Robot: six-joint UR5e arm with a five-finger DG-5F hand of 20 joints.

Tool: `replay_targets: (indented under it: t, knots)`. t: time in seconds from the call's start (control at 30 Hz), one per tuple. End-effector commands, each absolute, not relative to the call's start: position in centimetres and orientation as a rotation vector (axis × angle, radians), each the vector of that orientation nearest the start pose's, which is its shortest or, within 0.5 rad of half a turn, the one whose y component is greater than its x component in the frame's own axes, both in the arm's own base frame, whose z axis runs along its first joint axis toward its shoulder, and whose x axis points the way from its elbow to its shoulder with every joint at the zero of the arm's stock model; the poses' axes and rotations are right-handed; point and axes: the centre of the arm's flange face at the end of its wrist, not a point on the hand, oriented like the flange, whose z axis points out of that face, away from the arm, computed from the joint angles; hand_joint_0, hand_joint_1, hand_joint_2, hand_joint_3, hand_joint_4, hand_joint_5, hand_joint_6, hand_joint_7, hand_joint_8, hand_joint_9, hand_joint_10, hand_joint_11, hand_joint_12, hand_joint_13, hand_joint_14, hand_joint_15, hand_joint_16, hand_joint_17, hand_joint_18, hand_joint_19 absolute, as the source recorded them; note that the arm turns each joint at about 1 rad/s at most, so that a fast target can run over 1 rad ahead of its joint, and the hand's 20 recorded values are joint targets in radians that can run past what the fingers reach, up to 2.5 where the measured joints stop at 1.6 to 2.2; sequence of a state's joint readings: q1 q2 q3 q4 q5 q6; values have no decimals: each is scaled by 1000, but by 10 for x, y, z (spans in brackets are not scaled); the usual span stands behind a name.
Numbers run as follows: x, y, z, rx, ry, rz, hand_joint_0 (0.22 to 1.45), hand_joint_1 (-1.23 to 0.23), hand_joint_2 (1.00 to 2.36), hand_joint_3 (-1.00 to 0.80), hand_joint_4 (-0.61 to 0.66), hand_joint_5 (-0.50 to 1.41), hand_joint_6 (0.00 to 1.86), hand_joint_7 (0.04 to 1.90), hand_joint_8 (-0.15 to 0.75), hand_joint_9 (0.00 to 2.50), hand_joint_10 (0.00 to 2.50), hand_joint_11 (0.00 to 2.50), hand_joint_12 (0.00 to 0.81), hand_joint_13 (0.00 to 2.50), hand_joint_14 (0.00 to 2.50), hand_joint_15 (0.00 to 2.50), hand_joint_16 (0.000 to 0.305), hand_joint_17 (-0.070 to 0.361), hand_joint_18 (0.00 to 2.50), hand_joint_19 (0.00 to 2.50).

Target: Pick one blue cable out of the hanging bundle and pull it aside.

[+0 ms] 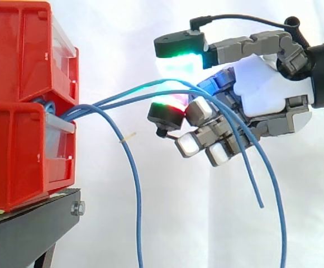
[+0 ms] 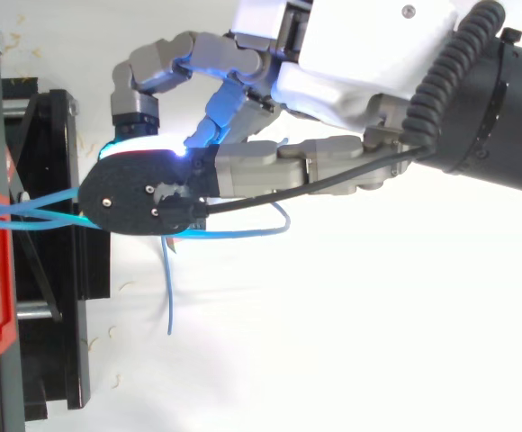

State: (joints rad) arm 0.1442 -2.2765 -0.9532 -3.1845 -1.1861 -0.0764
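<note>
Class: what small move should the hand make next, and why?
Probably a slight shift so that one of the two arching blue cables slips off the hand before it pulls aside. Both cross it together, but the task wants one. The third cable droops apart near the red bins.

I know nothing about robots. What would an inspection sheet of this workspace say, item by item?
Surface: a black stand carries two stacked red bins.
Job's things: three blue cables come out at the front of the bins, where the two meet.
Clutter: a few small pale scraps lie by the stand, seen from above.
Grippers: one hand is at the cables, level with the bins.
Cables: one blue cable droops free near the bins; two run across the hand and hang down beyond it.
Surroundings: a white curtain behind the work.
</note>
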Motion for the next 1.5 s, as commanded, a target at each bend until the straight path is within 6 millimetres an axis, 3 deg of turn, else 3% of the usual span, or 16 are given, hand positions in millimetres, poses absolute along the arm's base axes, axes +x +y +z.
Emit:
replay_targets:
  t: [0.0,0.27,0.5,0.97,1.13,1.37,1.47]
  knots:
    - [762,-62,341,1326,1178,888,562,-710,1020,145,330,-115,893,1560,418,1074,13,836,484,971,17,565,68,153,969,661]
    - [762,-59,341,1324,1181,890,600,-775,1033,140,171,-145,913,1542,362,993,16,846,431,900,19,571,58,130,871,675]
    - [762,-56,339,1323,1185,886,608,-770,1028,-114,297,-151,910,1477,342,964,16,829,425,869,20,556,56,125,836,678]
    - [762,-55,339,1327,1181,890,644,-835,1034,215,117,-117,917,1599,335,1040,16,809,420,935,22,584,56,126,875,659]
    - [762,-56,340,1330,1178,894,684,-857,1027,331,10,-92,910,1658,283,1170,16,765,415,1030,22,664,56,127,919,695]
    - [761,-56,338,1396,1139,943,693,-875,1022,350,-63,-88,899,1652,256,1190,14,704,413,1022,21,654,56,126,922,677]
    - [756,-56,336,1445,1145,946,686,-890,1022,305,-103,-87,896,1619,222,886,6,247,396,799,14,382,54,121,746,524]
